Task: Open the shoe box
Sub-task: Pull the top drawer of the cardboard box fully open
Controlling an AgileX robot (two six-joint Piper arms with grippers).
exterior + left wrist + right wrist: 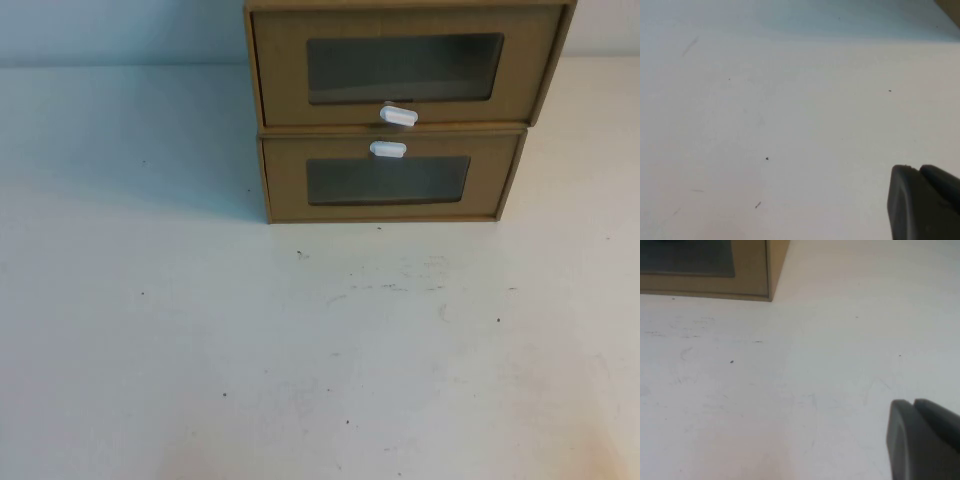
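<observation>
My left gripper (919,171): pressed together, over table (200,350) | my right gripper (914,405): pressed together, near lower shoe box (285,185) corner | upper shoe box (280,70) stacked on it, upper centre; wide table below front edge.

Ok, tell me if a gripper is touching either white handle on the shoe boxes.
No, the upper handle and lower handle sit untouched; the left gripper and right gripper each hover over bare table.
</observation>
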